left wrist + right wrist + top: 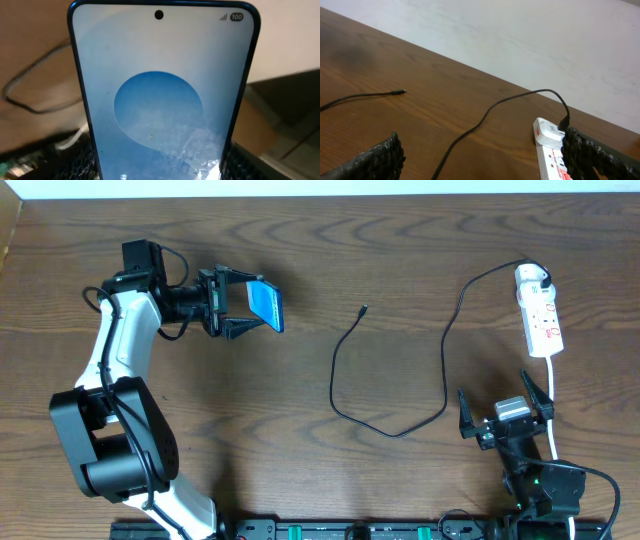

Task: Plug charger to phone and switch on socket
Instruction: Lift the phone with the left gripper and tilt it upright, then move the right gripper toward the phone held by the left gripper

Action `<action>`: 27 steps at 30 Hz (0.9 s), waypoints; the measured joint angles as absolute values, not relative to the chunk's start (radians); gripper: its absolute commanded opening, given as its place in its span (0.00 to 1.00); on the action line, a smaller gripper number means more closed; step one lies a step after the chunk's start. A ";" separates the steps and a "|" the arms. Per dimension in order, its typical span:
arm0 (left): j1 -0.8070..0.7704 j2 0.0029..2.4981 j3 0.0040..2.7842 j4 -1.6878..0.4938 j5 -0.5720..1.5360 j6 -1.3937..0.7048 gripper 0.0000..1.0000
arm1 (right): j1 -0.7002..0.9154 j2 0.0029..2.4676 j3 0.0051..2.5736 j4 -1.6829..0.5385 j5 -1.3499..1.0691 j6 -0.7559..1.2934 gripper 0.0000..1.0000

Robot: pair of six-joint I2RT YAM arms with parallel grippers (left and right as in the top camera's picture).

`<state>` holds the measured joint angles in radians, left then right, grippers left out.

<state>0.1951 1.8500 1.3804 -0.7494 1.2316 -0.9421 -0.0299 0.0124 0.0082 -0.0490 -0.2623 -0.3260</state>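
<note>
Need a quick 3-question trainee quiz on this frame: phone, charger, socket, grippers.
1. True or false: the charger tip is already in the phone.
2. Which holds the phone? A) left gripper B) right gripper C) neither
3. Fill in: the charger's far end is plugged into the white ____.

Key:
1. False. The tip lies free on the table.
2. A. The right gripper is open and empty.
3. socket
</note>
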 measured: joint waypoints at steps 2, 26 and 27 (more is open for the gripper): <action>0.194 1.850 1.380 -0.749 1.207 -0.900 0.58 | -0.030 0.012 0.008 -0.049 -0.262 -0.326 0.99; 0.130 1.850 1.380 -0.736 0.883 -0.756 0.54 | -0.030 0.168 0.024 0.076 -0.381 -0.005 0.99; 0.130 1.850 1.380 -0.734 0.883 -0.762 0.54 | -0.030 0.212 0.043 0.076 -0.400 0.006 0.99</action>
<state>0.1295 1.8500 1.3804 -0.7341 0.8825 -0.7620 -0.0303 0.2123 0.0429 0.0761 -0.4004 0.0059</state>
